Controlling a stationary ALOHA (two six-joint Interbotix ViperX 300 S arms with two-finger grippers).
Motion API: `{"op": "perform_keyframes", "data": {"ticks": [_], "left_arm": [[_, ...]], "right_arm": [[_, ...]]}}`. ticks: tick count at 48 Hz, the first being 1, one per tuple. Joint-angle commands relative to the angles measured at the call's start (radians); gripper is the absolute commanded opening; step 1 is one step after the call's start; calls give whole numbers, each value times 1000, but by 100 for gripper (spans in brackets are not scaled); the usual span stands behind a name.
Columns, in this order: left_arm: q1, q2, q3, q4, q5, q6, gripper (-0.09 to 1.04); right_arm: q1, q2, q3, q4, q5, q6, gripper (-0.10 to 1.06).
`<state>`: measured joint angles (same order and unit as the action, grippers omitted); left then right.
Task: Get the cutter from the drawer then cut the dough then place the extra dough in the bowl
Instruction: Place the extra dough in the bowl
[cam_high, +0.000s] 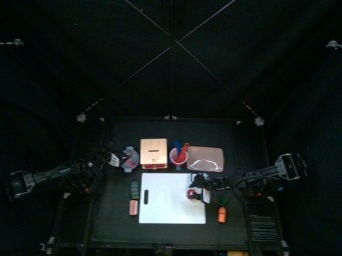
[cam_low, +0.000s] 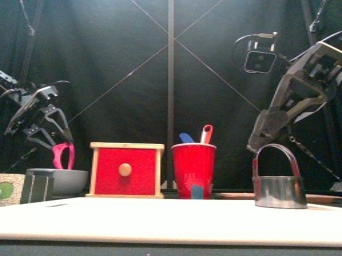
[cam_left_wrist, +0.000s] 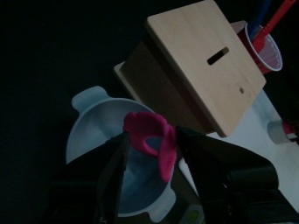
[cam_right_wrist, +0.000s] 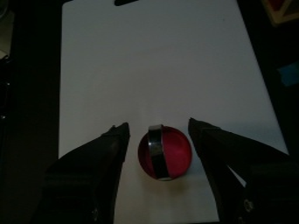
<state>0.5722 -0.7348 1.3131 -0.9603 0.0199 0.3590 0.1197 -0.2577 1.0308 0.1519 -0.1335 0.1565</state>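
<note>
The left gripper (cam_left_wrist: 155, 145) is clamped on a strip of pink dough (cam_left_wrist: 149, 131), which hangs over the blue-grey bowl (cam_left_wrist: 100, 131) just beside the wooden box (cam_left_wrist: 198, 61). The right gripper (cam_right_wrist: 162, 128) has its jaws spread wide, one on either side of the metal cutter (cam_low: 279, 188). The cutter stands on the white cutting board (cam_right_wrist: 152, 61) with red dough (cam_right_wrist: 176, 153) inside its ring, to the right of the red cup (cam_low: 194, 165).
</note>
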Motion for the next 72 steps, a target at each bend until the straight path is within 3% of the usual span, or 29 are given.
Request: {"op": "perform_keyframes", "data": {"ticks": [1,42,48,55,63,72], "left_arm": [[-5,-6,-48,-5,-6,3,84],[-34,-32,-41,8,-61,9,84],[-63,-32,-43,137,-64,14,83],[-178,-25,-44,354,-103,14,83],[-356,-25,-26,637,-288,3,83],[-471,-23,14,701,-479,2,83]], "right_arm": [[2,-12,-12,2,-8,2,90],[-6,-12,-15,2,-8,2,90],[-8,-12,-23,2,-8,0,90],[-20,-12,-38,-6,-9,-8,90],[-46,-20,-55,-67,-40,-17,90],[-72,-46,-37,-141,-156,-18,90]]}}
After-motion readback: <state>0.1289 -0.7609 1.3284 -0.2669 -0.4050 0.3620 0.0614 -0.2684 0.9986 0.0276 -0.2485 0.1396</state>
